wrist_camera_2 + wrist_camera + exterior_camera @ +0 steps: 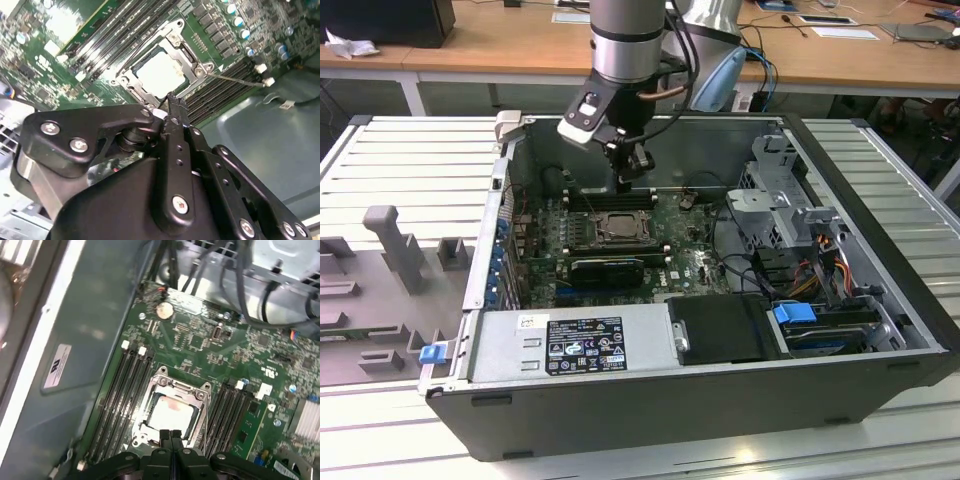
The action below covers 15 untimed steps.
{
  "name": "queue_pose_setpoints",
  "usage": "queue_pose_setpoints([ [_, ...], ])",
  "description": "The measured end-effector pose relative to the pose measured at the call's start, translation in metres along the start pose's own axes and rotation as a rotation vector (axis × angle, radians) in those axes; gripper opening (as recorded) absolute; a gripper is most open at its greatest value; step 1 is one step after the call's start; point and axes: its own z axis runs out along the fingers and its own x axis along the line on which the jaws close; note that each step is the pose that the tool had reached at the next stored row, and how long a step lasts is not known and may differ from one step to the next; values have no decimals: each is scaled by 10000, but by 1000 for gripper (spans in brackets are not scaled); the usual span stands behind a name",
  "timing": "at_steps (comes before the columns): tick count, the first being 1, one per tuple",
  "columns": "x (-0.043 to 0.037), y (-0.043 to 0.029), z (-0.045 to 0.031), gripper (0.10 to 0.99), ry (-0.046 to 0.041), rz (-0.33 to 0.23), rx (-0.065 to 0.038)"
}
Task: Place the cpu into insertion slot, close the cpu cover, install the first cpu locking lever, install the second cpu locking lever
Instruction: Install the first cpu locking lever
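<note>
Open computer case (620,410) lies on a ribbed grey table (410,150), wooden desks (500,40) behind; pincer (629,182) clenched above the cpu (170,415).

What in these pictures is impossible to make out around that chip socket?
First wrist view: the gripper covers one edge of the cpu cover.
Second wrist view: the gripper's body hides the cover corner beside the cpu.
Exterior view: the insertion slot is too small to tell whether the cover lies fully shut.

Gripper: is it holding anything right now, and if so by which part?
Nothing is held. The gripper is shut with its fingers together and empty, at the edge of the insertion slot, where the cpu lies.
</note>
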Motion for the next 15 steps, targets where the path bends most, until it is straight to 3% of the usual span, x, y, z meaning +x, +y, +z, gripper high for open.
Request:
queue_pose_setpoints([
  [3,1,-1,0,106,37,-1152,34],
  [9,2,-6,2,106,64,-2024,60],
  [15,3,-6,7,106,122,-3831,113],
])
